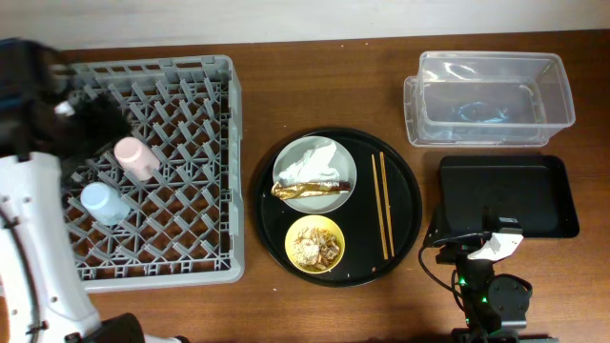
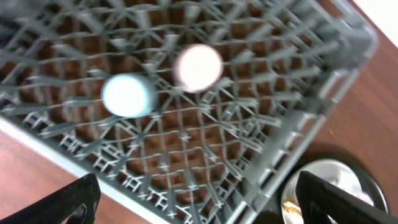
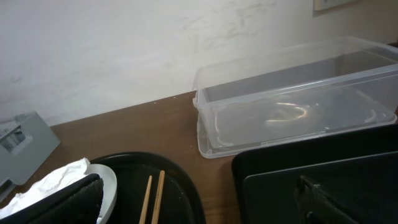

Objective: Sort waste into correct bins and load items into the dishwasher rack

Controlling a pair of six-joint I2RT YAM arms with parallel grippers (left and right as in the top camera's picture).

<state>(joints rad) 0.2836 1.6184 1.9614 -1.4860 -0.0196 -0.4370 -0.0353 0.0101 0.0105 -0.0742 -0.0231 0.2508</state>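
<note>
Pink cup [image 1: 136,157] and blue cup [image 1: 103,202] sit in the rack [image 1: 152,65]. Left gripper [image 2: 198,186], above it, and right gripper [image 3: 199,190] gape empty. Likely next is the napkin [image 1: 313,162] on the plate [image 1: 286,176] right of the rack: pinch its raised folds, avoiding the wrapper [image 1: 310,190].

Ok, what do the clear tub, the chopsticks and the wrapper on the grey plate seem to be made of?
The clear tub: glossy see-through plastic; the table shows through its walls. The chopsticks: thin, matt, pale brown sticks, probably wood or bamboo. The wrapper: shiny gold-brown and creased, likely foil or metallised film; which one is unclear.
</note>
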